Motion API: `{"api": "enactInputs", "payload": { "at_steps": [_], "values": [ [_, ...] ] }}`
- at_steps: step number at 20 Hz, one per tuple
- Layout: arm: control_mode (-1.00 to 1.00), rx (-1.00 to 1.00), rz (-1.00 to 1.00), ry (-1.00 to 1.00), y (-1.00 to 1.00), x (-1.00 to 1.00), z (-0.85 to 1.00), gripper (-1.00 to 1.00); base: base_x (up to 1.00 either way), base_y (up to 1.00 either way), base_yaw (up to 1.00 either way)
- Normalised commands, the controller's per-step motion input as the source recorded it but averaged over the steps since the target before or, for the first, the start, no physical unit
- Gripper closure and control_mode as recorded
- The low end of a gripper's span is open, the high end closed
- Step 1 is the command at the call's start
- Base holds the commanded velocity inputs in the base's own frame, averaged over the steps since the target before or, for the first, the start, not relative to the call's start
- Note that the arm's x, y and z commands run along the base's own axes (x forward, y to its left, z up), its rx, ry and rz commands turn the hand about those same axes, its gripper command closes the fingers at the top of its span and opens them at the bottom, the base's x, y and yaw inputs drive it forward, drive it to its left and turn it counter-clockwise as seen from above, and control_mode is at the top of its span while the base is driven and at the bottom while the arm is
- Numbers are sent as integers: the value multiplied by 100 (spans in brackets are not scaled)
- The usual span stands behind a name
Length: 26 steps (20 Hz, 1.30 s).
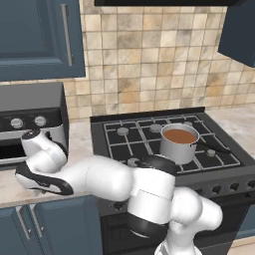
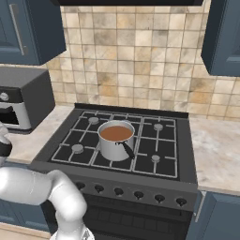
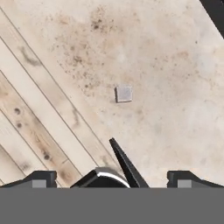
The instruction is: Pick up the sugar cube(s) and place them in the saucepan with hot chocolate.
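Note:
One sugar cube, tiny and greyish-white, lies on the pale speckled counter in the hand view. My gripper hovers above the counter, open wide and holding nothing. The cube sits ahead of the gap between the two dark fingertips. In the left base view my arm reaches left, with the hand over the counter's front edge. The saucepan with hot chocolate is a shiny steel pot of brown liquid. It stands on the stove's middle, far to the right of the hand.
The black gas stove fills the middle. A grey microwave stands on the counter at the left, just behind the hand. In the hand view the counter's edge runs diagonally, with the wooden floor below it.

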Motion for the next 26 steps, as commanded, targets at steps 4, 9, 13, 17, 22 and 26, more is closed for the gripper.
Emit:
{"api": "enactInputs", "payload": {
  "at_steps": [4, 9, 13, 17, 22, 26],
  "values": [
    [-100, 2, 9, 8, 32, 44, -45, -100, 0, 0, 0],
    [-100, 0, 1, 16, 21, 40, -44, -100, 0, 0, 0],
    [-100, 0, 0, 3, 48, 29, -13, -100, 0, 0, 0],
    [-100, 0, 0, 0, 47, 20, -7, -100, 0, 0, 0],
    [-100, 0, -1, 4, 18, 2, -16, -100, 0, 0, 0],
    [-100, 0, -2, 7, -8, -6, -19, -100, 0, 0, 0]
  ]
}}
